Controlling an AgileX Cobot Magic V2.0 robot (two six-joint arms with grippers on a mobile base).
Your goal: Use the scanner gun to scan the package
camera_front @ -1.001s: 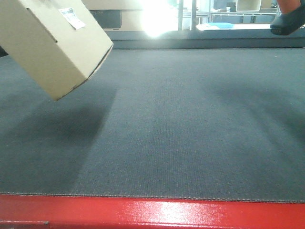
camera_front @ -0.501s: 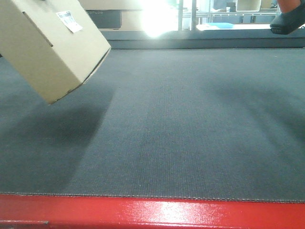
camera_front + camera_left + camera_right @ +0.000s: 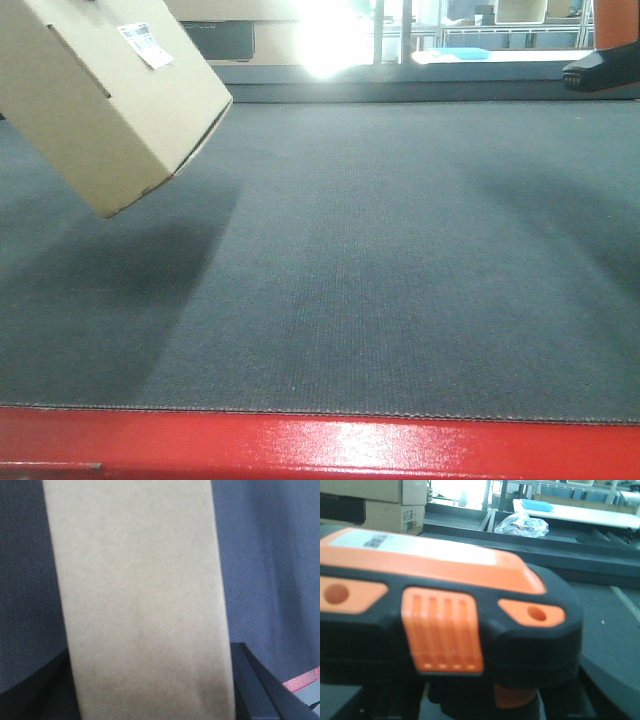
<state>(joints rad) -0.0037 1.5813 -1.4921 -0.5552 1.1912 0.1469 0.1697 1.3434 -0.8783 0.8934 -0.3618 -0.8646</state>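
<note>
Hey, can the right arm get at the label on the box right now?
Probably yes: the label faces up on the lifted box, and only bare mat lies between it and the scanner.

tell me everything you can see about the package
The package is a plain tan cardboard box with a matte surface. A small white barcode label sits on its upward face, with a thin dark slit nearby and a narrow gap along its lower end. It hangs tilted, one corner lowest, apparently clear of the grey mat, at the front view's upper left. In the left wrist view, dark fingers flank its sides.
</note>
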